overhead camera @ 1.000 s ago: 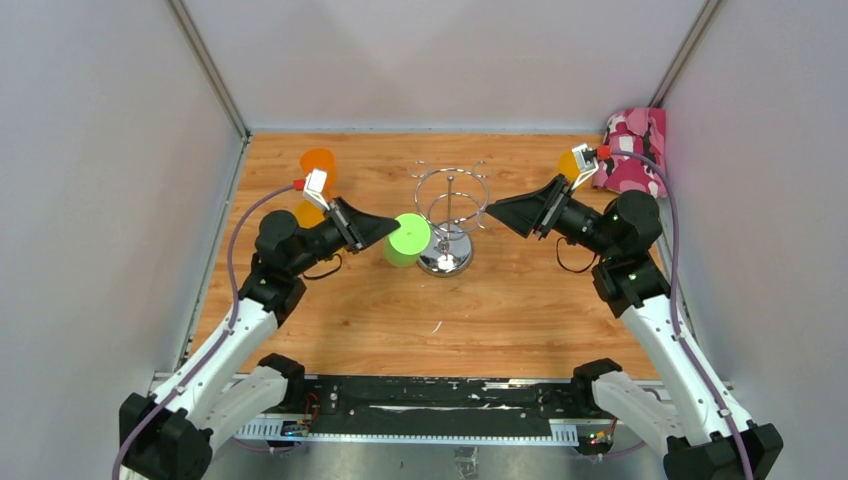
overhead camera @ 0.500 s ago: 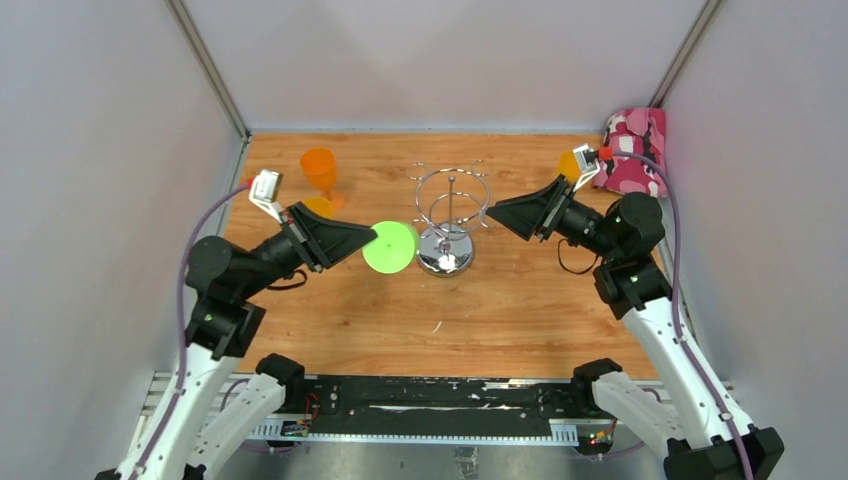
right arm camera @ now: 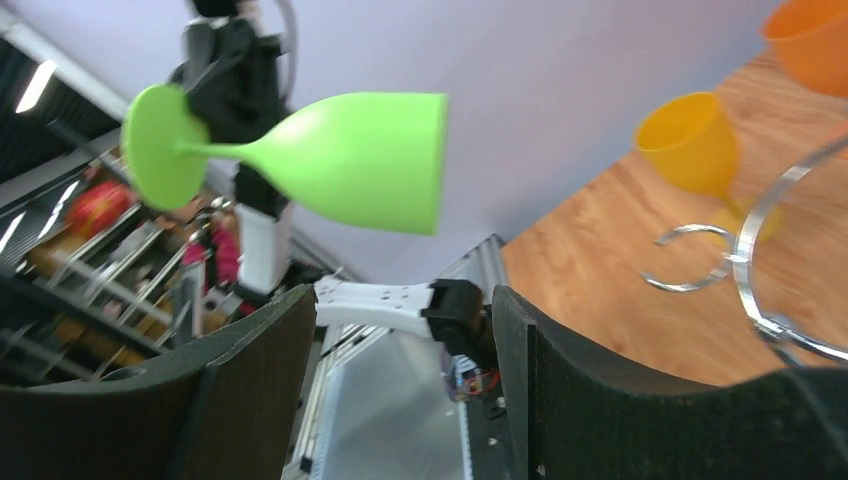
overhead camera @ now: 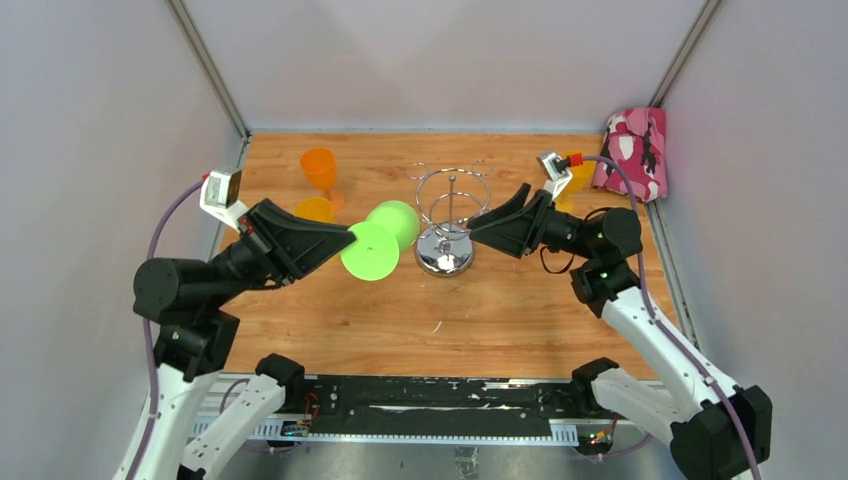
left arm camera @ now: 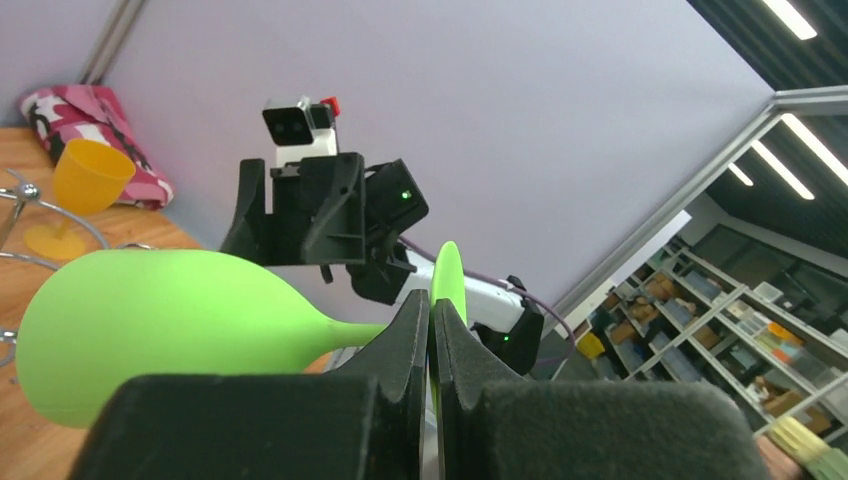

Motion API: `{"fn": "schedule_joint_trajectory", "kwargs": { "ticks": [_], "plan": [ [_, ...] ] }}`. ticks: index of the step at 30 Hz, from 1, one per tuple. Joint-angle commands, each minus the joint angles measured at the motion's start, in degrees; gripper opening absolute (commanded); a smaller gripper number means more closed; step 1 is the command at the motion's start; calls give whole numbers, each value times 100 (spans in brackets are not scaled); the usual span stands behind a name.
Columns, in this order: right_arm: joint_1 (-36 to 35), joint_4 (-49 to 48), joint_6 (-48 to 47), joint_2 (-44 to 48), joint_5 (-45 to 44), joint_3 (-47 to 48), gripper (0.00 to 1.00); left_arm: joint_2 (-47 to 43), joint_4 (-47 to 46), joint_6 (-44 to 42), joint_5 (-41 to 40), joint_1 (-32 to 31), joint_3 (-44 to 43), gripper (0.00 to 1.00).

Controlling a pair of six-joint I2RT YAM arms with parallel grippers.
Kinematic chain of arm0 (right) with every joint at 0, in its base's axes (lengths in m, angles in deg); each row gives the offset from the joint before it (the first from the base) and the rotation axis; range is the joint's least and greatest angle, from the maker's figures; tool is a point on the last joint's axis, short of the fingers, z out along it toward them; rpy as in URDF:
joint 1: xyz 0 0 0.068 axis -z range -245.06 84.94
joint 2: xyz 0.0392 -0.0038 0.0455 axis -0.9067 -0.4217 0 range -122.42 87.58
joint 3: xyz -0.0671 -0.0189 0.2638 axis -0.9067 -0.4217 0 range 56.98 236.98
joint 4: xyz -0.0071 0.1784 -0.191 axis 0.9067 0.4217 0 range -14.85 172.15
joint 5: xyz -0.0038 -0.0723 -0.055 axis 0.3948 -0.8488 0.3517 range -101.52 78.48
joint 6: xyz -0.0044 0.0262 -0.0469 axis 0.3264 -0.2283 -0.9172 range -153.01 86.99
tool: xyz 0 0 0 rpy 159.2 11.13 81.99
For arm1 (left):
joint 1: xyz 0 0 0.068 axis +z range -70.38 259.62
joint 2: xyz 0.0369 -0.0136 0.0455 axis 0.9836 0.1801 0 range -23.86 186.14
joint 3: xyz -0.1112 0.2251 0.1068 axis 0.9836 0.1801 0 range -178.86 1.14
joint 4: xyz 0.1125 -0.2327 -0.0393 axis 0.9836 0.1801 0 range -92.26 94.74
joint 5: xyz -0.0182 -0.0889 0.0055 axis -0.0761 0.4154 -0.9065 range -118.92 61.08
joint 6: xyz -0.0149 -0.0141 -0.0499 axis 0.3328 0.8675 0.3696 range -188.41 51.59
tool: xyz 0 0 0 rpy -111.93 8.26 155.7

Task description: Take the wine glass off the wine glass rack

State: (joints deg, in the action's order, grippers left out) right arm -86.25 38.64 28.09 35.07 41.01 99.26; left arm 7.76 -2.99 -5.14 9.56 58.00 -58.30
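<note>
The green wine glass (overhead camera: 394,222) lies on its side in the air, just left of the chrome wine glass rack (overhead camera: 445,260) and free of its wire arms. My left gripper (overhead camera: 349,241) is shut on the glass's round foot (overhead camera: 370,253). In the left wrist view the left gripper (left arm camera: 433,306) pinches the thin foot edge-on, and the green wine glass (left arm camera: 150,325) points away to the left. My right gripper (overhead camera: 492,213) stands open beside the rack's right side, holding nothing. In the right wrist view the right gripper (right arm camera: 400,300) faces the green wine glass (right arm camera: 345,160).
Two orange glasses (overhead camera: 318,168) stand at the back left of the wooden table (overhead camera: 500,320). A yellow glass (right arm camera: 690,145) stands at the back right, and a pink patterned cloth (overhead camera: 632,150) lies in the far right corner. Grey walls close three sides.
My left arm has drawn back to the left and risen, carrying the green glass away from the rack and tipping it sideways. My right gripper has moved left, closer to the rack.
</note>
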Motion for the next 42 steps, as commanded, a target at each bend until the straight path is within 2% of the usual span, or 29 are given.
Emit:
{"fn": "schedule_joint_trajectory", "kwargs": {
  "ticks": [1,5,9,13,15,17,25,33,42],
  "plan": [
    [-539,-2358,1068,-172,614,-1,70,411,-1337,499,390,-38,74,0],
    [-695,-3089,1359,-399,688,0,70,580,-2240,621,512,-41,-133,0],
    [-787,-4257,1913,-853,617,-139,69,786,-3619,1283,655,-37,-105,0],
    [-788,-5362,2489,-1376,512,-114,69,1052,-5416,2412,601,-40,244,0],
    [-789,-5478,2528,-1505,504,-26,68,1236,-6325,3110,509,-33,409,0],
    [-790,-5485,2449,-1519,506,72,67,1362,-6774,3371,468,-34,558,0],
    [-788,-5469,2187,-1271,453,347,67,1398,-7272,3499,415,-36,902,0],
    [-788,-5469,2168,-1398,426,590,66,1358,-7254,3535,421,-36,1093,0],
    [-889,-5489,2217,-1574,415,939,66,1557,-7842,3811,312,-35,1622,0]
  ]
}}
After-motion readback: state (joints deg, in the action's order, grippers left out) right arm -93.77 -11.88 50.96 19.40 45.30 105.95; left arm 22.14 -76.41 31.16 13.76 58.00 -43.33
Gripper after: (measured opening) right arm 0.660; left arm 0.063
